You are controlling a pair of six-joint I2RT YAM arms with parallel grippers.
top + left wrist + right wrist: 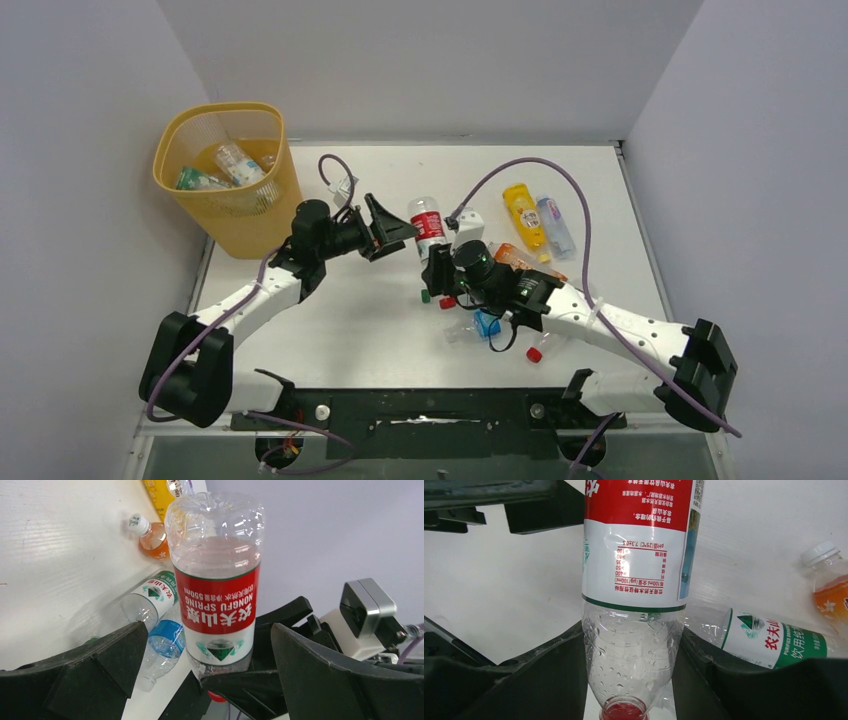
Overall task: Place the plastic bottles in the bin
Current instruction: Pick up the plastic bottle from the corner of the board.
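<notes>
Right fingers (551, 667): closed on the clear shoulder of the red-label bottle (636, 555), cap end toward the wrist, holding it off the desk (330, 320).
Left fingers (112, 655): spread wide, the bottle's labelled middle at their tips, no contact shown (a hand-over, we judge).
Why: the bin (165, 150) stands far left beside the left arm, so we think the right arm passes it across.
Loose bottles (525, 215): lying by the right arm.

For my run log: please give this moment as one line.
right hand: shut on red-label bottle | left hand: open around it | bin: holds bottles
</notes>
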